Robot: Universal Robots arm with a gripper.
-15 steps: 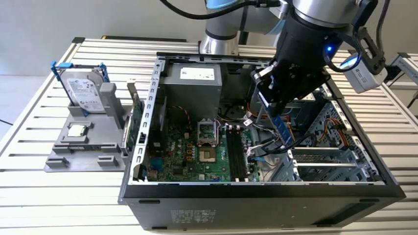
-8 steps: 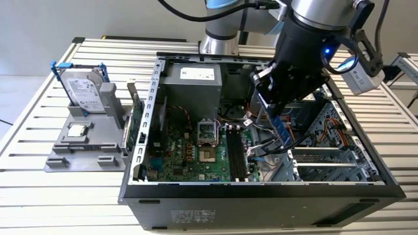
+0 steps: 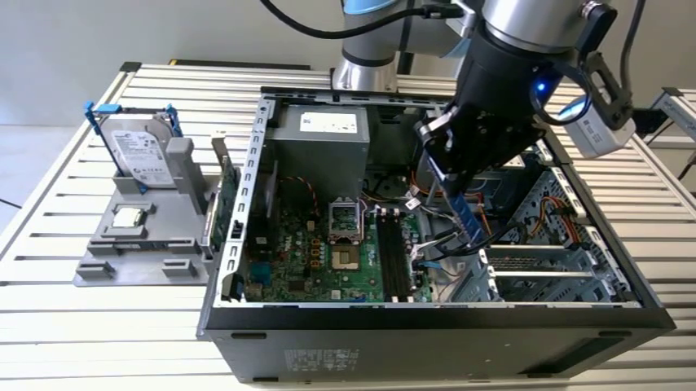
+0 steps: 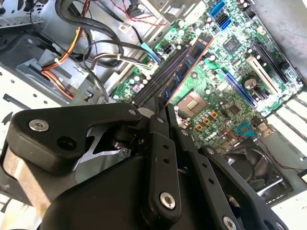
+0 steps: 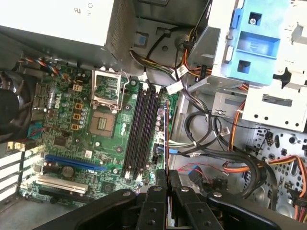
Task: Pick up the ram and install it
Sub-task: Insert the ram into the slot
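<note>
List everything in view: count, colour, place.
table: one, pale slatted, under everything
computer case: one, black, open on the table
motherboard: one, green, inside the case
memory slots: several, black, on the motherboard
ram: one, blue-green, held over the motherboard beside the slots
holder: one, grey, exterior view's left of the case
hard drive: one, silver with blue frame, upright in the holder
expansion card: one, green, upright between holder and case
arm: one, silver and black, above the case
gripper: one, black, shut on the ram
</note>
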